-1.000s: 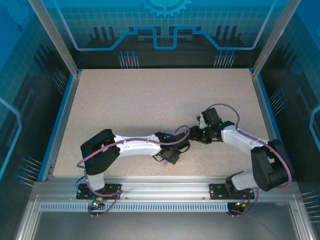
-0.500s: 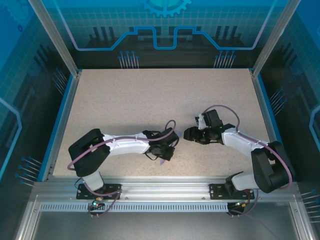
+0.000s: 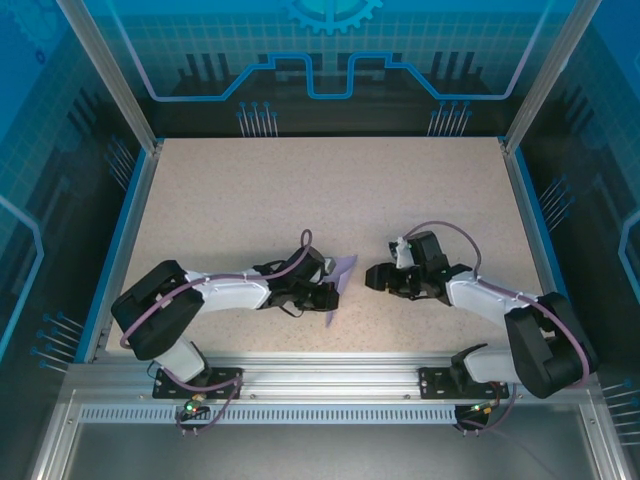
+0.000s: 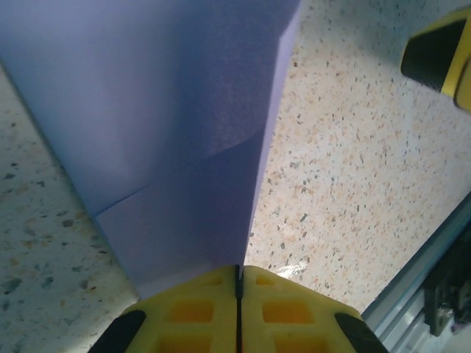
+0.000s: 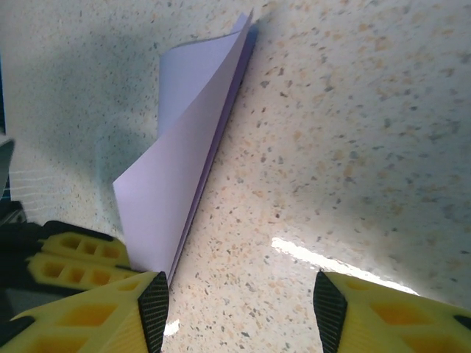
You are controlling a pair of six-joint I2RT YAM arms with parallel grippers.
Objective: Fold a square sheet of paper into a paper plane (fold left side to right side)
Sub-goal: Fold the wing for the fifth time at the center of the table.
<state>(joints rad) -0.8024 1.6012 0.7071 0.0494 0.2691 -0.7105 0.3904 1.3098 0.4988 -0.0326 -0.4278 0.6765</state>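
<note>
- Paper (image 4: 169, 147), purple and folded, sticks out in front of my left tool (image 4: 239, 278), which pinches its edge tight.
- My right tool (image 5: 239, 298) is wide open and empty, with it just ahead, to the left.

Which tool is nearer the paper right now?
Left. The left tool is shut on the paper, pinching its near edge. The right tool is open and sits just off the paper's right side, holding nothing.
</note>
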